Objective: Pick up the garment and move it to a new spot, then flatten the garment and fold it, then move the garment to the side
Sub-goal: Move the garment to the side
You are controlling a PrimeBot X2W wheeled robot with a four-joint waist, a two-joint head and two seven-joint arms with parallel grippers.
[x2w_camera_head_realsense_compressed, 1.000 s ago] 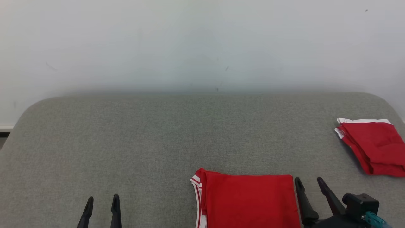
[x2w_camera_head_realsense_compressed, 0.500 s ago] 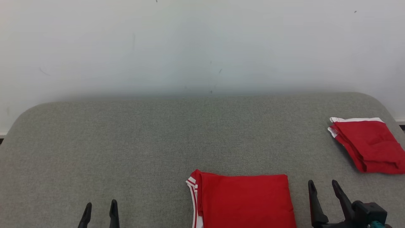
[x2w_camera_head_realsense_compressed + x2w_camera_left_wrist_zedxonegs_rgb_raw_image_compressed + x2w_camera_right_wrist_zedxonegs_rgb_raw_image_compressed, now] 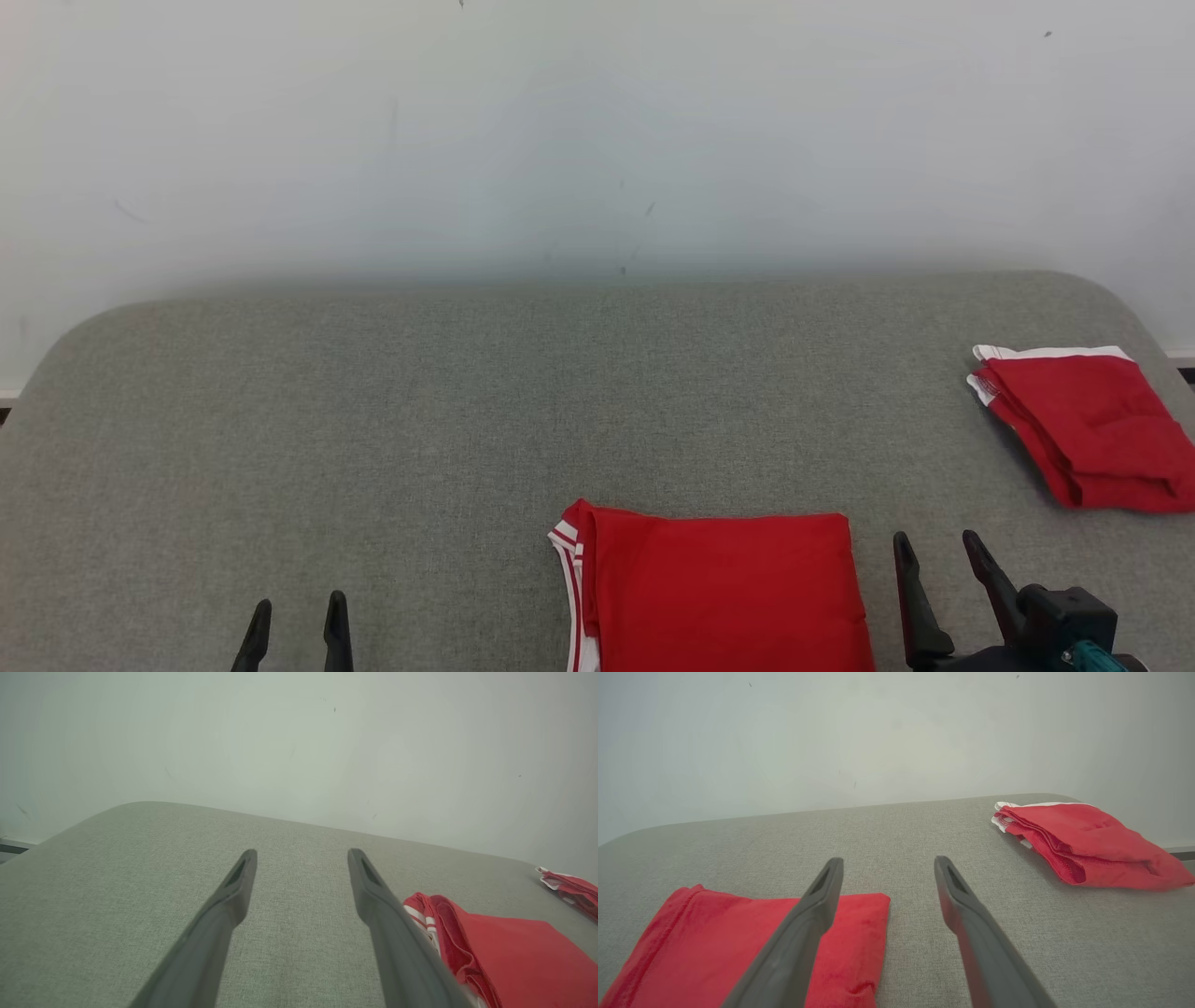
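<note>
My left gripper (image 3: 299,607) lower left, fingers spread, empty. My right gripper (image 3: 935,541) lower right, spread, empty, just beside folded red garment (image 3: 719,593) at bottom centre. Second red garment (image 3: 1088,429), right edge.

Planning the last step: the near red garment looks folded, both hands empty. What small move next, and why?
Probably ease the right hand left onto the right edge of the folded garment: the hand's jaws stand open and empty beside it, and the garment is not yet moved aside.
</note>
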